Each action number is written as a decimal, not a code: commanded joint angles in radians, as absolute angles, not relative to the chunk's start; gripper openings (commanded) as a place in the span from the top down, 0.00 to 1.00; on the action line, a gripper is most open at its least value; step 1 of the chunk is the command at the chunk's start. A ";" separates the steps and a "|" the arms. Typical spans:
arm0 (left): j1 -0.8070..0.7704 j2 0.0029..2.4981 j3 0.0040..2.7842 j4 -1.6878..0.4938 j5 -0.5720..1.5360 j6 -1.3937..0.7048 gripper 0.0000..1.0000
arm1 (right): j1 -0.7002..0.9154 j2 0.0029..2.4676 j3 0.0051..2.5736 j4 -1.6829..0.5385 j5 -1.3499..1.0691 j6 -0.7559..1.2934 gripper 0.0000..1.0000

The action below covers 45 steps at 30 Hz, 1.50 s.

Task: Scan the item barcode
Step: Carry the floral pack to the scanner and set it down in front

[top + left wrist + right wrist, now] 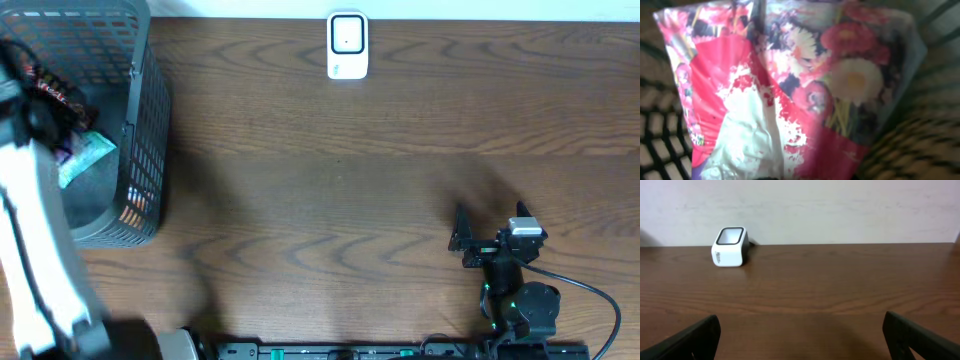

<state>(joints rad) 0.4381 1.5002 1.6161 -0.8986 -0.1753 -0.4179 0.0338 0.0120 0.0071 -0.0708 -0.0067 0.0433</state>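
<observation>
The item, a packet [790, 90] printed with red and white flowers, fills the left wrist view, with the mesh of the black basket [655, 145] around it. From overhead, my left gripper [47, 113] reaches down into the basket [140, 120] and is shut on the packet [62, 97]; its fingers are hidden in the wrist view. The white barcode scanner [347, 45] stands at the far middle of the table, and in the right wrist view the scanner [730, 246] is far off to the left. My right gripper [460, 238] rests open near the front right, nothing between its fingers [695, 336].
A teal packet [85, 155] also lies in the basket. My white left arm [35, 260] crosses the front left corner. Brown wooden tabletop [330, 180] spans between basket, scanner and right arm. A black cable [590, 295] loops out to the right of the right arm.
</observation>
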 commanded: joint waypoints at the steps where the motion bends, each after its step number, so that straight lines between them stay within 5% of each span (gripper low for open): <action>1: 0.440 1.390 1.633 -0.836 -0.134 -0.413 0.93 | 0.020 0.007 0.006 -0.075 -0.002 0.036 0.01; 9: 0.283 1.233 1.633 -0.641 0.176 -0.415 0.93 | 0.020 0.007 0.006 -0.075 -0.002 0.036 0.01; 17: -0.149 1.268 1.633 -0.638 0.167 -0.164 0.93 | 0.020 0.007 0.006 -0.075 -0.002 0.036 0.01; 25: -0.418 1.449 1.632 -0.653 0.081 -0.114 0.93 | 0.020 0.007 0.006 -0.075 -0.002 0.036 0.01; 36: -0.571 1.770 1.632 -0.647 -0.058 -0.498 0.93 | 0.020 0.007 0.006 -0.075 -0.002 0.036 0.01; 45: -0.630 1.973 1.632 -0.610 -0.057 -0.574 0.87 | 0.020 0.007 0.006 -0.075 -0.002 0.036 0.01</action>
